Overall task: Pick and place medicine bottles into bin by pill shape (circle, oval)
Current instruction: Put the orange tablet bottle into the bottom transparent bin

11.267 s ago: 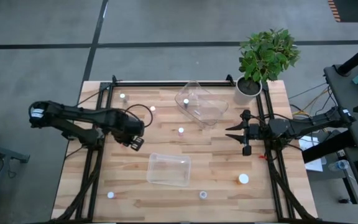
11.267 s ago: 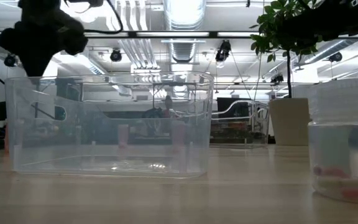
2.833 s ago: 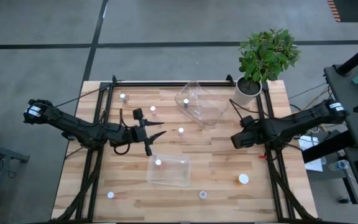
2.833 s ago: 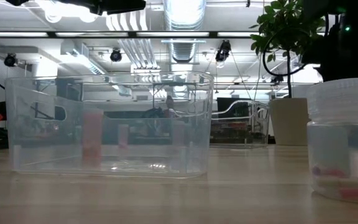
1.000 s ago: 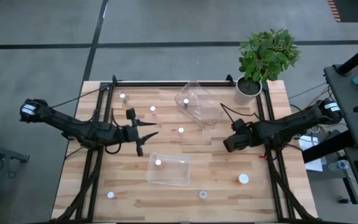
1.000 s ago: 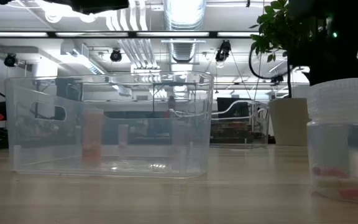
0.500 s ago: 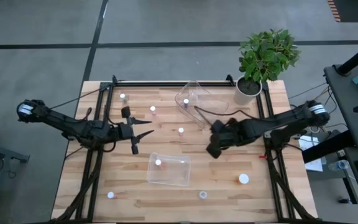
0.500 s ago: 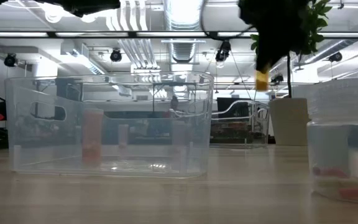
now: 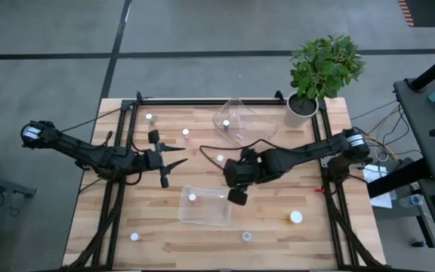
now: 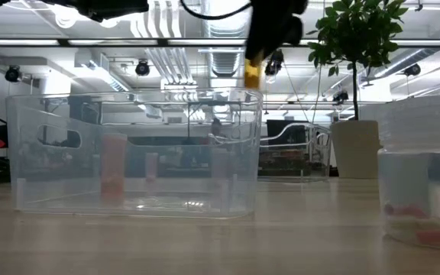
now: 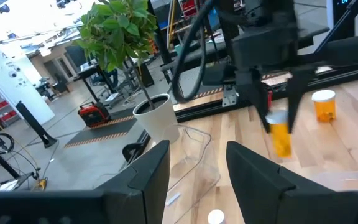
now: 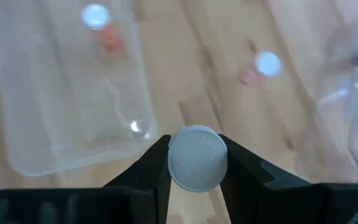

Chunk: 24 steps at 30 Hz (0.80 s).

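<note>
Right gripper [image 12: 196, 163] clamps capped bottle [image 12: 196, 157] beside bin [image 9: 204, 205]; left gripper [image 9: 174, 162] open

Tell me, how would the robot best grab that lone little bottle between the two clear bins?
Probably from straight above, jaws closing on opposite sides of the bottle at or just under its white cap. It stands upright on the table, round, with clear space all around.

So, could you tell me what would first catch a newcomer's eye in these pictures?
Most striking is the right gripper stretched out over the middle of the table, its fingers shut on a white-capped orange bottle held in the air beside the near clear bin. That bin already holds one small bottle. The left gripper hangs open to the left, and a leafy potted plant stands at the table's far right corner.
</note>
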{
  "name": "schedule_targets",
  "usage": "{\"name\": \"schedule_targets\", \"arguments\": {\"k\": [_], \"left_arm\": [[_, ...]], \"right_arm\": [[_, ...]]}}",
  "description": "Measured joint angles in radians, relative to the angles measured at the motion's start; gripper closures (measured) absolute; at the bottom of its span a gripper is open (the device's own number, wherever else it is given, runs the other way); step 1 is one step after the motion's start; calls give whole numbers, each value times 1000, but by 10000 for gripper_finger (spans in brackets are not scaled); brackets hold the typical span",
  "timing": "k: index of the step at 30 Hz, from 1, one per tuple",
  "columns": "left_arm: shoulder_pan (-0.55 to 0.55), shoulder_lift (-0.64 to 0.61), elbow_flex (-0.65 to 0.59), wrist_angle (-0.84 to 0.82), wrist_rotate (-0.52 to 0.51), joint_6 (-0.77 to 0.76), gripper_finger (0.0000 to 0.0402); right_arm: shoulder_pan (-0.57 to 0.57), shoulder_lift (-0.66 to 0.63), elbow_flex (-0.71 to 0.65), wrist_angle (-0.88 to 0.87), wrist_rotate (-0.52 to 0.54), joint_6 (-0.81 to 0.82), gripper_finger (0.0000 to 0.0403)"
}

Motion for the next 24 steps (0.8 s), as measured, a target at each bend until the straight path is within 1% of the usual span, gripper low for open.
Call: {"name": "schedule_targets", "arguments": {"k": [6,9,15,24], "left_arm": [[0,0,0,1,0,0,259],[0,0,0,1,0,0,259],[0,0,0,1,0,0,259],[0,0,0,1,0,0,259]], "right_arm": [[11,82,51,95,-71,-121,300],[24,127,68,147,-76,-176,300],[34,207,76,225,-145,-246,300],[33,311,76,260,-150,-335,300]]}}
